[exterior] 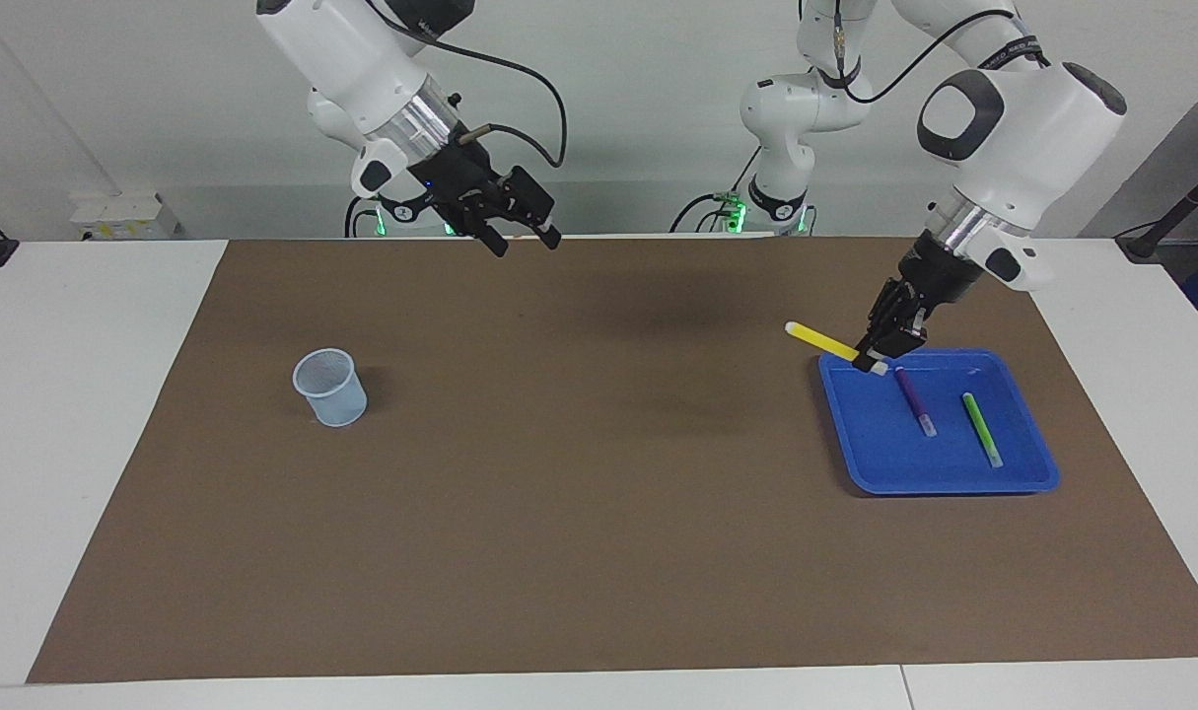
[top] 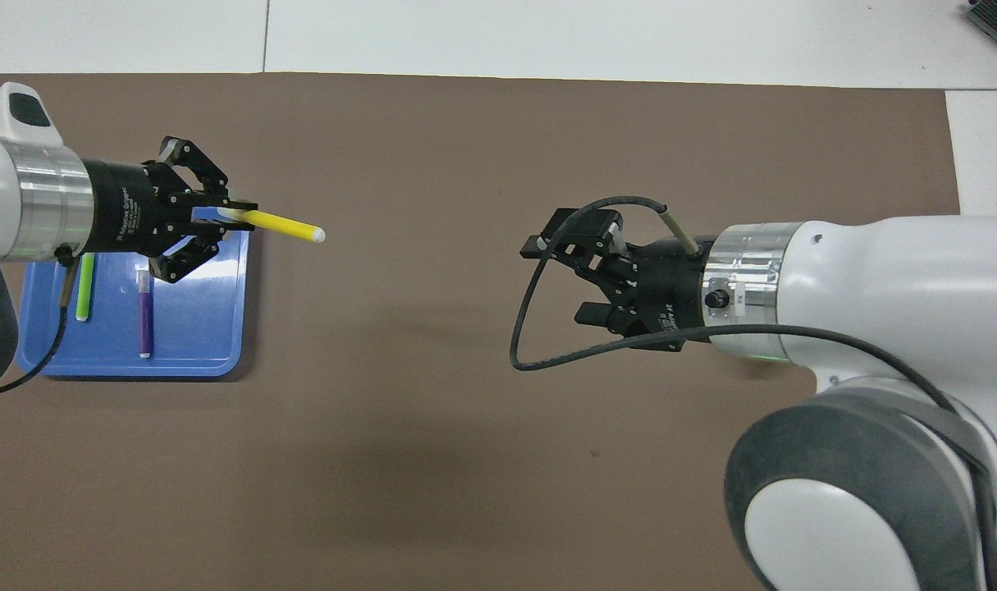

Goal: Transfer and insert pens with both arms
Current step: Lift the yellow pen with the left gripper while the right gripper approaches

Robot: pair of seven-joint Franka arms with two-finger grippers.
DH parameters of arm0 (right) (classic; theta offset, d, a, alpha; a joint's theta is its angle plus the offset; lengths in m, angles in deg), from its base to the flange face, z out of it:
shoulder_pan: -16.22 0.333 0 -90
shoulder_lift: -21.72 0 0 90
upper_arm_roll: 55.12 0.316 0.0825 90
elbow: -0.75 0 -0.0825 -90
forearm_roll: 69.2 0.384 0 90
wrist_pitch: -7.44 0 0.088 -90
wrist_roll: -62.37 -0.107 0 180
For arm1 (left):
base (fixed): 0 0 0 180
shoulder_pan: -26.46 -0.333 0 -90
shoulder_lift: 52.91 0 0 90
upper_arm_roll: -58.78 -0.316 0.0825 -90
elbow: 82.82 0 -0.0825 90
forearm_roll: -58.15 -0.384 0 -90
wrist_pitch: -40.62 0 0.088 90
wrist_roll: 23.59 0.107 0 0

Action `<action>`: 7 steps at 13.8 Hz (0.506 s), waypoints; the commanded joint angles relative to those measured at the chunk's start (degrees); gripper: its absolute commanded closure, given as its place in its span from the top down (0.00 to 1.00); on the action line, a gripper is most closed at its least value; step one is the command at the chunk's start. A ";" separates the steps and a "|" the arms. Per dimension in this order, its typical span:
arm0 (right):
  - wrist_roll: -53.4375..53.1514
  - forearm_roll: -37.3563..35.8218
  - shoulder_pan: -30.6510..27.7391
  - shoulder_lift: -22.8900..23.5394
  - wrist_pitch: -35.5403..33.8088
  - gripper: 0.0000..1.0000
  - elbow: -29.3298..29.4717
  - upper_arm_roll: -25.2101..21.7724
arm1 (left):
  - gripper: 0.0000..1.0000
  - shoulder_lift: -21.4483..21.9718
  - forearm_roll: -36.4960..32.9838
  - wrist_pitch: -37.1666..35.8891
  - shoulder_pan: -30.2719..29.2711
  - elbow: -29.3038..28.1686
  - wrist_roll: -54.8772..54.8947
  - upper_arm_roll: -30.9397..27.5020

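My left gripper (exterior: pixel 873 357) (top: pixel 240 215) is shut on one end of the yellow pen (exterior: pixel 817 339) (top: pixel 283 223). It holds the pen in the air over the blue tray's (exterior: pixel 880 463) (top: pixel 207 336) edge, with the pen pointing toward the right arm's end of the table. In the tray lie the purple pen (exterior: pixel 914 402) (top: pixel 144 316) and the green pen (exterior: pixel 981 430) (top: pixel 84 287). My right gripper (exterior: pixel 527 242) (top: pixel 560 279) hangs open and empty over the middle of the mat, facing the yellow pen.
A pale mesh cup (exterior: pixel 330 388) stands upright on the brown mat (exterior: pixel 579 473) toward the right arm's end; the right arm hides it in the overhead view. White table surrounds the mat.
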 commanded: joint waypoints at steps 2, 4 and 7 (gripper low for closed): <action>-7.65 3.31 4.70 0.46 9.50 1.00 -1.07 -0.17 | 0.00 3.98 3.55 0.19 3.03 -3.79 -6.71 -0.84; -8.98 3.30 7.77 2.22 14.33 1.00 -0.54 -0.09 | 0.00 4.33 3.63 0.62 5.58 -4.14 -10.93 -0.84; -10.92 3.31 11.65 3.45 18.74 1.00 -0.37 -0.09 | 0.00 5.91 4.24 1.94 7.52 -6.24 -14.55 -0.84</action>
